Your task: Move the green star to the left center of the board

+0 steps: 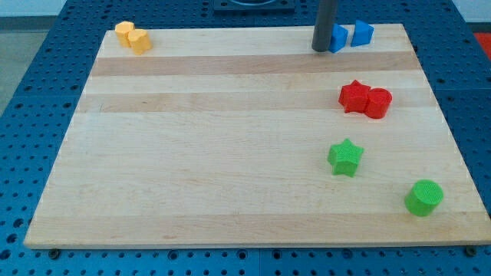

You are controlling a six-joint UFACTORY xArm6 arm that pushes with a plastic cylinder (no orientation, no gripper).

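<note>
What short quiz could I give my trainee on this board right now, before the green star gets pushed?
1. True or false: my tip touches the green star.
2. Which block lies nearest the view's bottom right corner? A) red cylinder B) green cylinder C) yellow blocks
3. Fill in: my tip stands at the view's top, just left of the ____ blocks.

Key:
1. False; the tip is far above the star, by the board's top edge.
2. B.
3. Blue.
</note>
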